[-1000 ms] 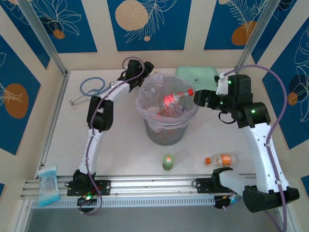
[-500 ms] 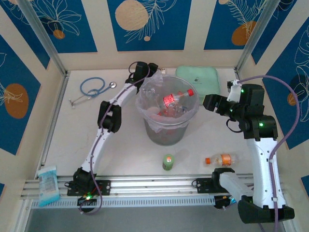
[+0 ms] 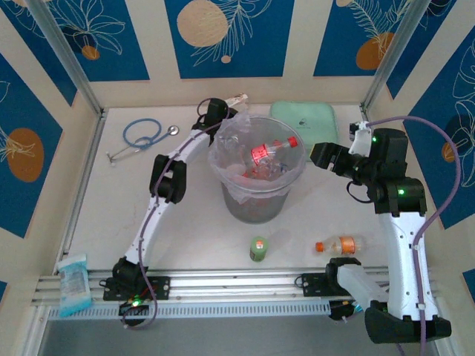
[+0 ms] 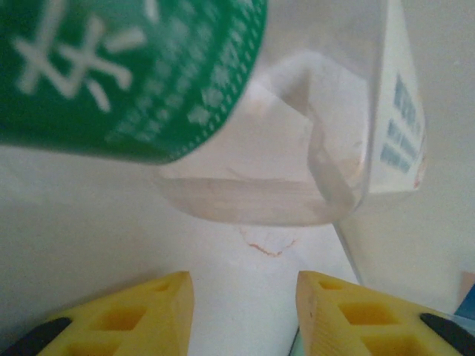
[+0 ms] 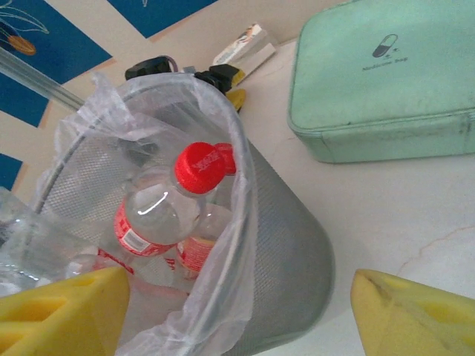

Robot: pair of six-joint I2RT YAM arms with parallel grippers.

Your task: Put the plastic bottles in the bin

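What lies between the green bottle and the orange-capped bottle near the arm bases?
Nothing; in the top view, bare table separates the green bottle and the orange-capped bottle.

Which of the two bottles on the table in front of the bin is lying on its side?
The orange-capped bottle, lying flat; the green bottle to its left stands upright.

Bin (image 3: 256, 206) holding red-capped bottles (image 3: 269, 152), green bottle (image 3: 257, 249) upright, orange bottle (image 3: 341, 245) lying

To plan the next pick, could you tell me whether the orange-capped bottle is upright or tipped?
Tipped: the orange-capped bottle lies lengthwise on the table, cap toward the left.
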